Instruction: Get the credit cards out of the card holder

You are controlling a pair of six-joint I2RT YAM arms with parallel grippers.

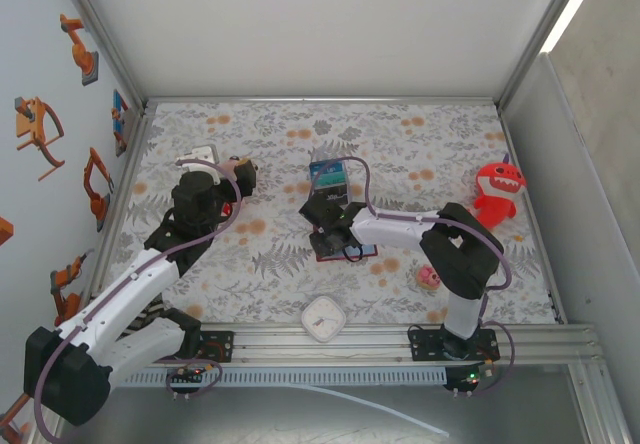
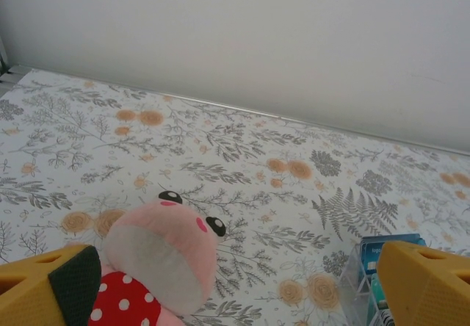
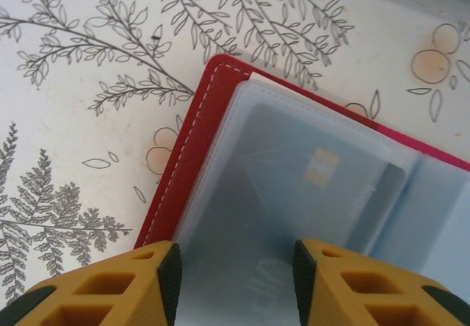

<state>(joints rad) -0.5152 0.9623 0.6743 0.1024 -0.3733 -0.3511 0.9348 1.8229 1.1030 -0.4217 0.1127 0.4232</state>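
Observation:
The card holder (image 3: pixel 183 172) lies open on the floral mat, its dark-red cover edged with white stitching and its frosted blue-grey pockets facing up. A credit card (image 3: pixel 308 186) with a gold chip sits inside the top pocket. My right gripper (image 3: pixel 233 267) hangs low over that pocket with its pads apart and nothing pinched between them. From above, the card holder (image 1: pixel 365 252) shows as a red edge under the right gripper (image 1: pixel 330 229). My left gripper (image 2: pixel 235 289) is wide open at the back left, next to a pink plush toy (image 2: pixel 161 256).
A clear plastic box (image 1: pixel 330 176) with blue cards stands just behind the card holder. A red shark toy (image 1: pixel 497 192) sits at the right edge, a small pink figure (image 1: pixel 429 278) near the right arm, and a white clock (image 1: pixel 324 318) at the front edge.

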